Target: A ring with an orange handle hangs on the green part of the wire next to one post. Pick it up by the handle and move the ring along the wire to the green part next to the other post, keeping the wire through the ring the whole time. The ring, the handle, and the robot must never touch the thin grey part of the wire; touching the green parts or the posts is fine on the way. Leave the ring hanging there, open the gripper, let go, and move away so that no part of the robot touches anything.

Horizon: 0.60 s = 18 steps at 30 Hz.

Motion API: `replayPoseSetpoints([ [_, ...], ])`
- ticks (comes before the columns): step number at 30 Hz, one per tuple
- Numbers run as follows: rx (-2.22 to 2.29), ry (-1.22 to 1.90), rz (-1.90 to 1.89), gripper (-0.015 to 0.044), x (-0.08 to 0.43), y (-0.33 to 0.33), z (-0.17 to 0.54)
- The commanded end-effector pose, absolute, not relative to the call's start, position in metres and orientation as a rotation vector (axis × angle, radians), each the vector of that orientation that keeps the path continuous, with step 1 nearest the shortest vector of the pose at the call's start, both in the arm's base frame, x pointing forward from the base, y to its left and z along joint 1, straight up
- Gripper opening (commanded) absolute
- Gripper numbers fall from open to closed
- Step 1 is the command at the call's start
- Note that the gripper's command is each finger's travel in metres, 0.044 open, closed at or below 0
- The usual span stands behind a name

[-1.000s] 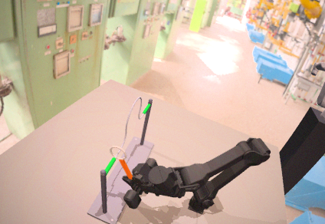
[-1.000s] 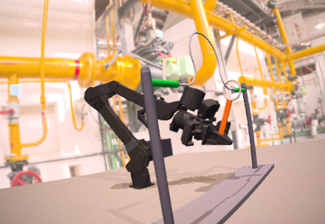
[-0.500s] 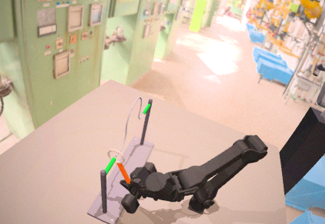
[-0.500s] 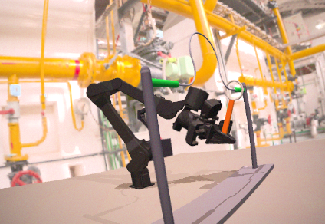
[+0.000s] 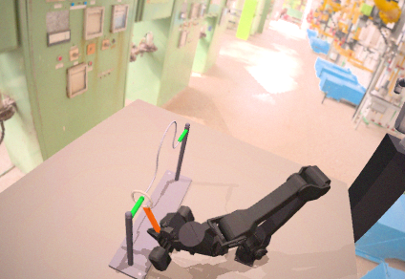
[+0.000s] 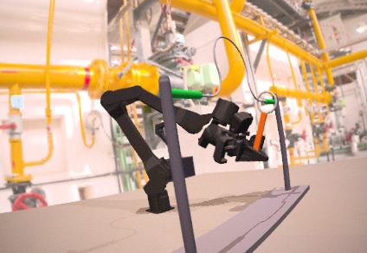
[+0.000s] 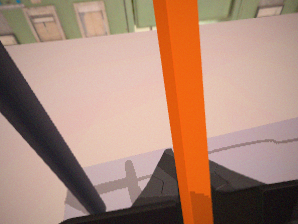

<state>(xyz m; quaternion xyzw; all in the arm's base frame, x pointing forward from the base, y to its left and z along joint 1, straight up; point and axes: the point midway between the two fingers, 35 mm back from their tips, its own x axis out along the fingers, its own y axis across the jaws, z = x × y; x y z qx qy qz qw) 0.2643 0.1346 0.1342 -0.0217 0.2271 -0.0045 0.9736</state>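
My gripper (image 5: 158, 232) (image 6: 258, 152) (image 7: 174, 154) is shut on the orange handle (image 5: 151, 219) (image 6: 260, 131) (image 7: 186, 100), below the ring. The pale ring (image 5: 138, 191) (image 6: 267, 92) is around the wire at the inner end of one green part (image 5: 138, 206) (image 6: 269, 101), beside the post (image 5: 129, 238) (image 6: 282, 146) (image 7: 50, 132) at the front left of the top view. I cannot tell whether the ring touches the wire. The other green part (image 5: 182, 135) (image 6: 186, 94) is bare, beside the other post (image 5: 181, 157) (image 6: 175, 151). The ring is outside the wrist view.
The thin grey wire (image 5: 157, 161) (image 6: 245, 64) curves up between the green parts, with a tall bend nearer the other post. Both posts stand on a long grey-violet base plate (image 5: 179, 186) (image 6: 260, 209) on the table. The arm reaches in from one side.
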Motion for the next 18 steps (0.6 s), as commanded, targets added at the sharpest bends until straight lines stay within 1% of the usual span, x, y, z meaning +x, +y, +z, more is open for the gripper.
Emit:
replayPoseSetpoints([
  [1,-0.038,0.454,-0.011,-0.0150,0.2642,0.1394,0.1360],
  [18,-0.038,0.453,-0.011,-0.0150,0.2634,0.1485,0.1277],
])
